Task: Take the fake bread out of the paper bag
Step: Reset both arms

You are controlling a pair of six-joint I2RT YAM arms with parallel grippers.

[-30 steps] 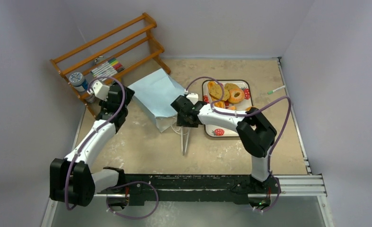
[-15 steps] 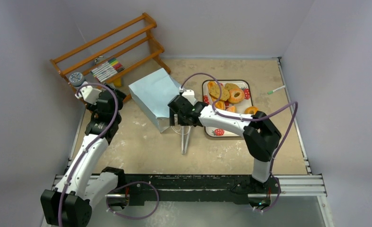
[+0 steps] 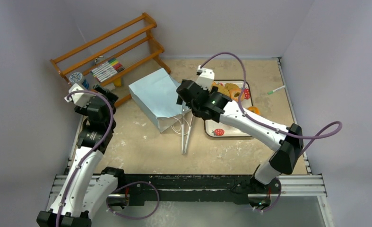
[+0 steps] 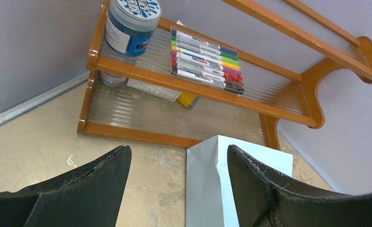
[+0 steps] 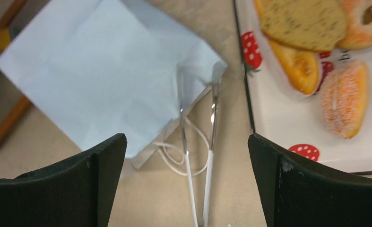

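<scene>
The paper bag [image 3: 156, 96] lies flat on the table [image 3: 141, 144]. It is light blue. Its open end points to the near edge of the table. I cannot tell if anything is inside the bag.

The fake bread [image 5: 342, 97] is on a white tray [image 5: 288, 127] with red strawberries on it. The tray sits just to the right of the bag. There is a flat brown slice, a round donut and some orange pieces on it.

A pair of thin tongs [image 5: 207, 165] lies at the open end of the bag. The tips of the tongs touch the bag's corner.

The right fingers [image 5: 186, 137] hang above the open end of the bag. They are spread wide and hold nothing.

The left fingers [image 4: 178, 149] are to the left of the bag, not touching it. They are spread apart too, with nothing in them.

Behind the bag stands an orange wooden rack [image 4: 198, 87]. A row of markers [image 4: 205, 59] and a blue jar [image 4: 129, 21] sit on its shelf.
</scene>
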